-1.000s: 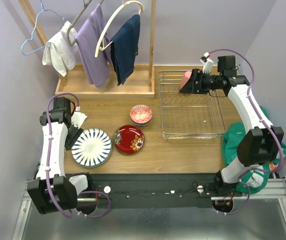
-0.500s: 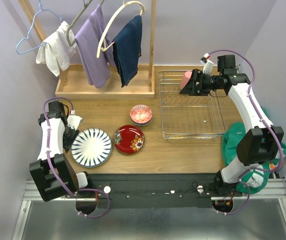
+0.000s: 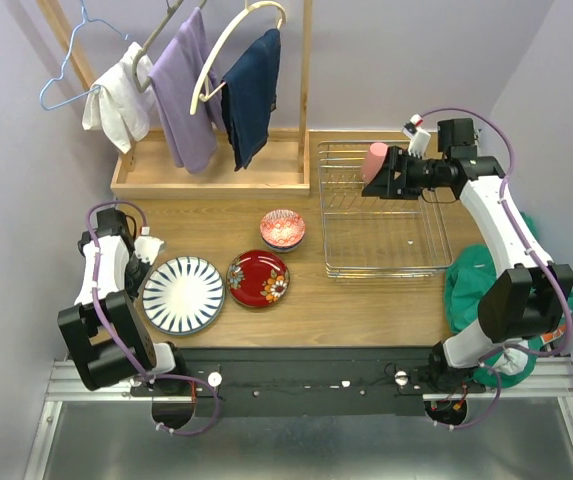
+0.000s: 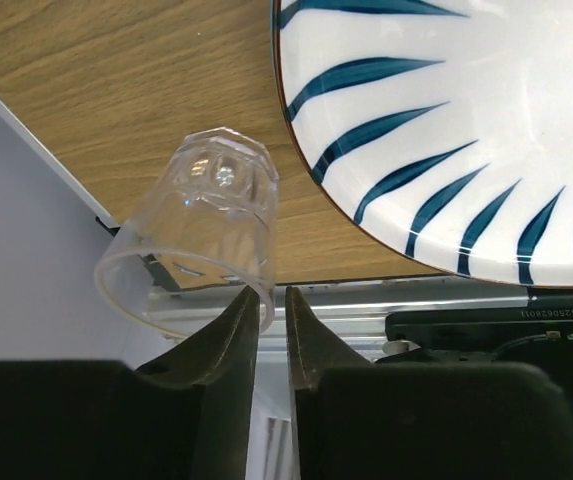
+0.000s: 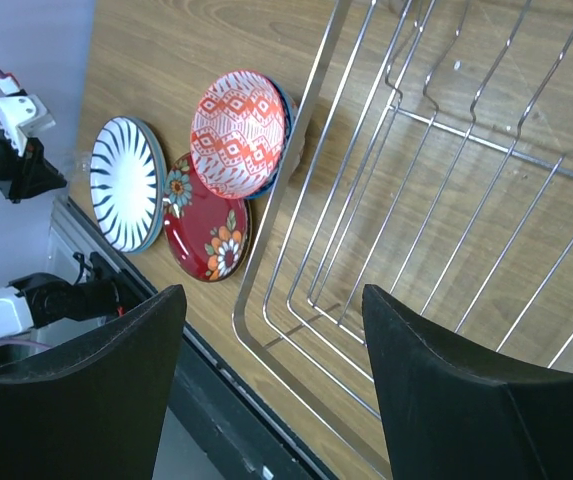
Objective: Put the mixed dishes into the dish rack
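Observation:
My left gripper [image 4: 271, 297] [image 3: 144, 252] is shut on the rim of a clear glass cup [image 4: 191, 230], held tilted over the table's left front edge beside the blue-striped white plate [image 4: 466, 130] [image 3: 183, 294]. The red floral plate [image 3: 257, 278] [image 5: 206, 230] lies right of it. The red-pink bowl [image 3: 282, 228] [image 5: 238, 133] sits behind, seemingly nested in a blue-rimmed bowl. The pink cup [image 3: 374, 160] is at the far left of the silver dish rack [image 3: 386, 272] [image 5: 266, 240]. My right gripper [image 3: 384, 178] [image 5: 271, 300] is open and empty, just right of the cup above the rack.
A wooden clothes-rack tray [image 3: 206, 178] with hanging garments stands at the back left, against the rack's left side. A green cloth [image 3: 474, 290] hangs off the table's right edge. A black rail [image 3: 296, 370] runs along the front.
My left arm has come down at the left edge with the clear cup. My right gripper has moved slightly toward the front, leaving more of the pink cup showing. The hangers sway.

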